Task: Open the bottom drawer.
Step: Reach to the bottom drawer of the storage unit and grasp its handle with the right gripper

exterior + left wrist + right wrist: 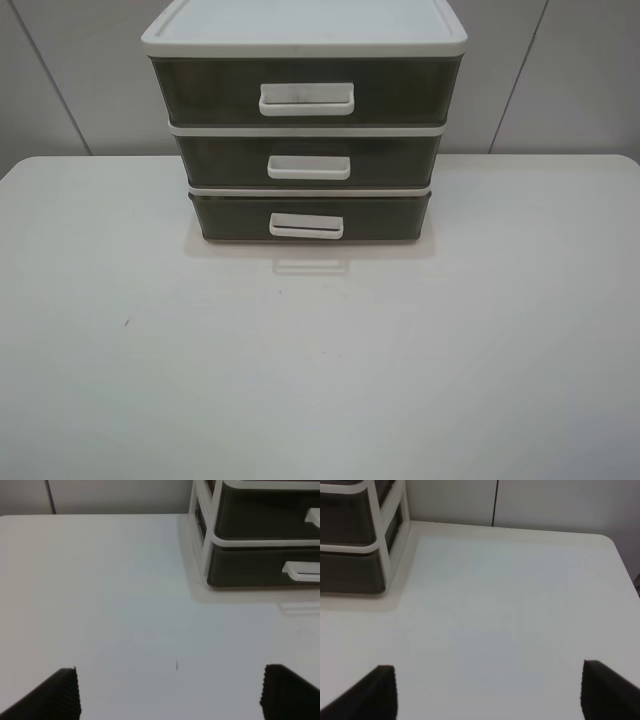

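Observation:
A white-framed three-drawer unit (305, 40) stands at the back middle of the white table. The bottom drawer (230, 216) is dark olive translucent plastic with a small white loop handle (306, 226); it sits closed. It also shows in the left wrist view (250, 570) with its handle (301, 571), and in the right wrist view (350, 572). My left gripper (170, 695) is open above bare table, well short of the unit. My right gripper (487, 695) is open above bare table, off to the unit's right. Neither gripper shows in the exterior high view.
The middle drawer (225, 157) and the taller top drawer (205, 90) sit closed above. The table (320, 380) stretches wide in front of the unit, with a small dark speck (126, 322) at the left. A grey panelled wall (70, 70) stands behind.

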You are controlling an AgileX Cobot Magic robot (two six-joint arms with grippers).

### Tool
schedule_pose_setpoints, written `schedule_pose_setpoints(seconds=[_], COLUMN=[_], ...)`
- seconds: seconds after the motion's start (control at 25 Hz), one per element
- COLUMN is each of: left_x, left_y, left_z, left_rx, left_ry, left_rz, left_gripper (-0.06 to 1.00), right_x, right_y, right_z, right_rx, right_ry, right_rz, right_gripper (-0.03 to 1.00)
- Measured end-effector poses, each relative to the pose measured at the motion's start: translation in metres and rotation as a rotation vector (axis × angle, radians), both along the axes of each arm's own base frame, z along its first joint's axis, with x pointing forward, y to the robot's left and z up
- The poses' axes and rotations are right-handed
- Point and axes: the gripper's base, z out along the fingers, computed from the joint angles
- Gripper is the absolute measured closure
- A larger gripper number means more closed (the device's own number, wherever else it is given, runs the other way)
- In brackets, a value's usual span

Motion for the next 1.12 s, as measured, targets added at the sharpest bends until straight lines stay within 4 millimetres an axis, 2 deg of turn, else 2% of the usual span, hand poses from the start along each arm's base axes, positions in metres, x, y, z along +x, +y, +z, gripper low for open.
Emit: schedule_pose_setpoints(seconds=[1.12], left_x=[0.0000], left_y=[0.0000], left_z=[0.0000], left_rx=[0.000], left_ry=[0.000], left_rz=[0.000], left_gripper=[0.20], right_x=[0.0000], right_y=[0.0000], right_z=[0.0000], right_rx=[0.000], right_ry=[0.000], right_rz=[0.000], right_gripper=[0.24])
